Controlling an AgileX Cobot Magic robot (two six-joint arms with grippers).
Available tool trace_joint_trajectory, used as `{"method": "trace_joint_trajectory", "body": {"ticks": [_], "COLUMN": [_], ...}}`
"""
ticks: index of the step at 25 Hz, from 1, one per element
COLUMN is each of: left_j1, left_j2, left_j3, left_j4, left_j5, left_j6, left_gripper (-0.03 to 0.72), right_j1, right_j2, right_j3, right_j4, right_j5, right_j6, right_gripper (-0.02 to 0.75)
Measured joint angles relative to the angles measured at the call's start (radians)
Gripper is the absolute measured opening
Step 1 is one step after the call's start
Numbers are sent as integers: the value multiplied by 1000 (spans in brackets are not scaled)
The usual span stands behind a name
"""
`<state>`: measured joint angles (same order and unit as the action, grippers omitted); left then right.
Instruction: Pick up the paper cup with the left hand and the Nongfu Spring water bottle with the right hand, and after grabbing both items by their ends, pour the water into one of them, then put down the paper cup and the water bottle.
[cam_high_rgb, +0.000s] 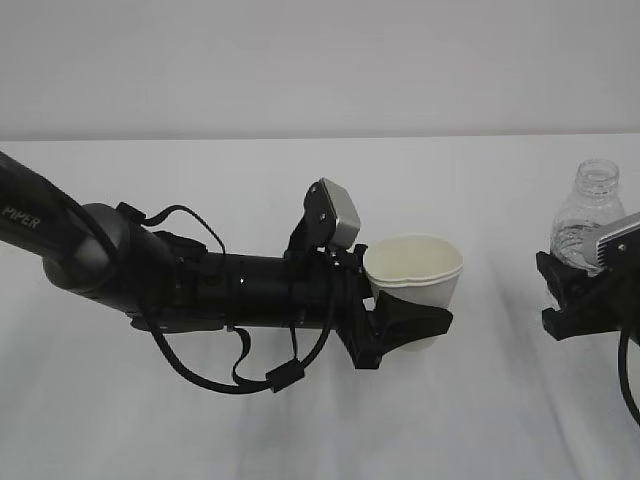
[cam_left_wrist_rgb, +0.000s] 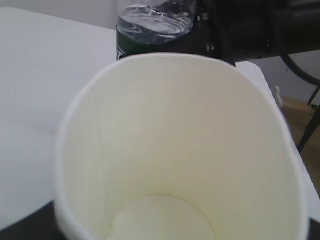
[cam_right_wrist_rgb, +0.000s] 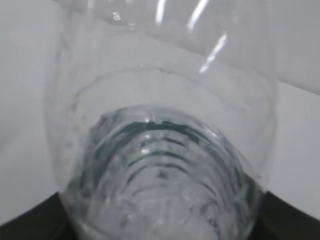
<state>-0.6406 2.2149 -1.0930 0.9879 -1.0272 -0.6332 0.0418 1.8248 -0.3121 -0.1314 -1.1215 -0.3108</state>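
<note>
The white paper cup (cam_high_rgb: 414, 272) stands upright in the middle of the exterior view, and my left gripper (cam_high_rgb: 415, 315) is shut on its lower part, with a black finger (cam_high_rgb: 425, 322) across the front. The left wrist view looks down into the cup (cam_left_wrist_rgb: 175, 150), whose cream inside is dry and empty. At the right edge my right gripper (cam_high_rgb: 578, 295) is shut on the Nongfu Spring water bottle (cam_high_rgb: 590, 212), which is upright, capless and holds water. The bottle's green label (cam_left_wrist_rgb: 131, 46) shows beyond the cup. The bottle (cam_right_wrist_rgb: 160, 165) fills the right wrist view.
A white tabletop (cam_high_rgb: 300, 420) spreads under both arms, with a pale wall behind. Loose black cables (cam_high_rgb: 240, 375) hang below the left arm. The right arm's dark body (cam_left_wrist_rgb: 250, 30) stands just past the cup's rim.
</note>
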Motion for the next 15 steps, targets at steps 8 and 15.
{"method": "trace_joint_trajectory", "body": {"ticks": [8, 15], "left_j1": [0, 0], "left_j2": [4, 4], "left_j3": [-14, -22], "left_j4": [34, 44], "left_j5": [2, 17], "left_j6": [-8, -10], "left_gripper": [441, 441], "right_j1": [0, 0], "right_j2": [0, -30], "right_j3": [0, 2], "right_j4": [7, 8], "right_j5": [0, 4], "right_j6": [-61, -103], "right_gripper": [456, 456]}}
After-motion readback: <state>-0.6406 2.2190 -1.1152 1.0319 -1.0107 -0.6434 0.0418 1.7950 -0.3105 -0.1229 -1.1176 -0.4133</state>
